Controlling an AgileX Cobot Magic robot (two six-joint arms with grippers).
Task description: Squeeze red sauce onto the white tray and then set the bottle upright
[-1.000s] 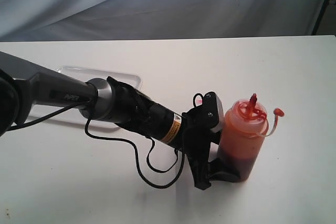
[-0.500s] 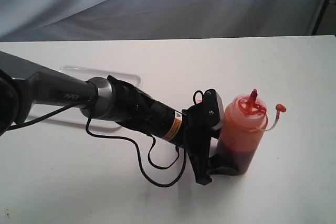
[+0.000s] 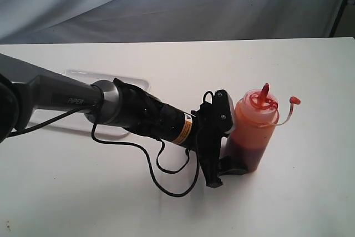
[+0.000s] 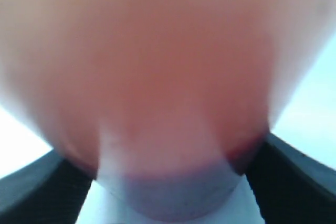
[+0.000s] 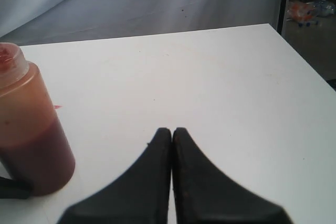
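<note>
The bottle (image 3: 252, 129) stands nearly upright on the table, its red nozzle up and its tethered cap hanging off to the right. Dark red sauce (image 3: 247, 151) fills its lower half. My left gripper (image 3: 236, 160) is shut on the bottle's lower body. In the left wrist view the bottle (image 4: 168, 77) fills the picture, with a black finger at each side. The white tray (image 3: 105, 75) lies at the back left, mostly hidden behind my left arm. My right gripper (image 5: 172, 132) is shut and empty, apart from the bottle (image 5: 29, 129).
A black cable (image 3: 166, 176) loops from the left arm down onto the table. The table's right edge (image 5: 304, 56) runs well to the right of the right gripper. A small red mark (image 5: 56, 107) lies on the table beside the bottle.
The left gripper has carried the bottle slightly back and left, bringing it closer to upright. The grip is unchanged. No earlier frame shows the right gripper.
</note>
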